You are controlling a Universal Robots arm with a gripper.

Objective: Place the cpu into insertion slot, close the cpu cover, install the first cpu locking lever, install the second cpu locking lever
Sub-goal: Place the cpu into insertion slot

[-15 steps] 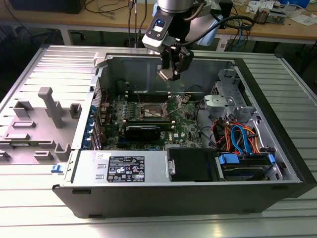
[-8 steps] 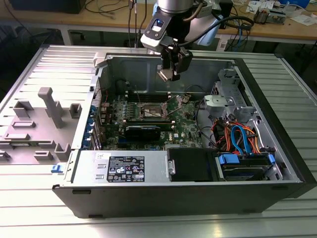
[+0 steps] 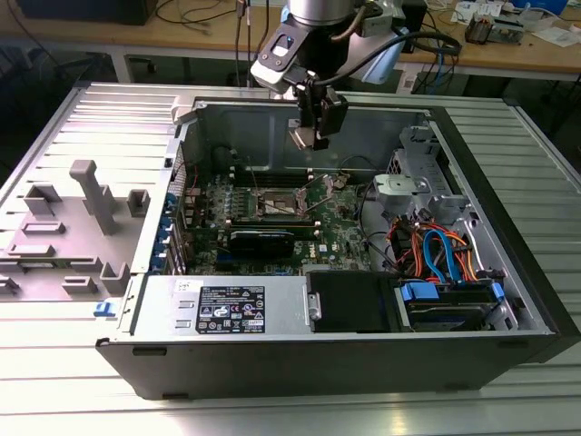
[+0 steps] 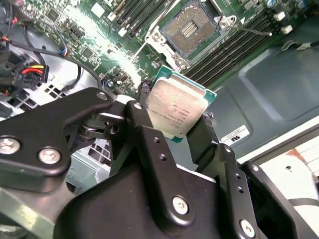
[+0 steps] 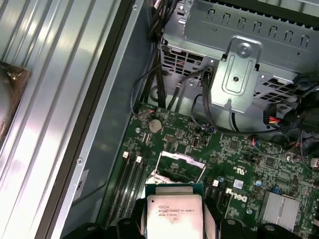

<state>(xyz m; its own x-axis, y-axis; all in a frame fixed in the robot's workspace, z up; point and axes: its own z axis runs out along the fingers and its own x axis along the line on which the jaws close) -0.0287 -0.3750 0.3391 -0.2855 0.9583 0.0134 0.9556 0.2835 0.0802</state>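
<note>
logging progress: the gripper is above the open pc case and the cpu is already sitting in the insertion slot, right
Not quite. The gripper is above the open pc case, but the cpu is not in the insertion slot: the gripper holds it above the board. The second wrist view shows it between the fingers and the slot empty.

We log the computer case [image 3: 363, 363] lying open on the table [image 3: 545, 400]. On its floor the insertion slot [image 3: 277, 205] sits between memory slots [image 4: 234, 45] (a bank on either side). The graphics card [image 3: 261, 242] is just before it, and the drive cage [image 3: 419, 177] lies toward the exterior view's right. The cpu [image 4: 177, 107], held in the gripper [image 3: 313, 138], hangs above the board, apart from the slot. Fixture blocks [image 3: 91, 195] stand at the exterior view's left.
</note>
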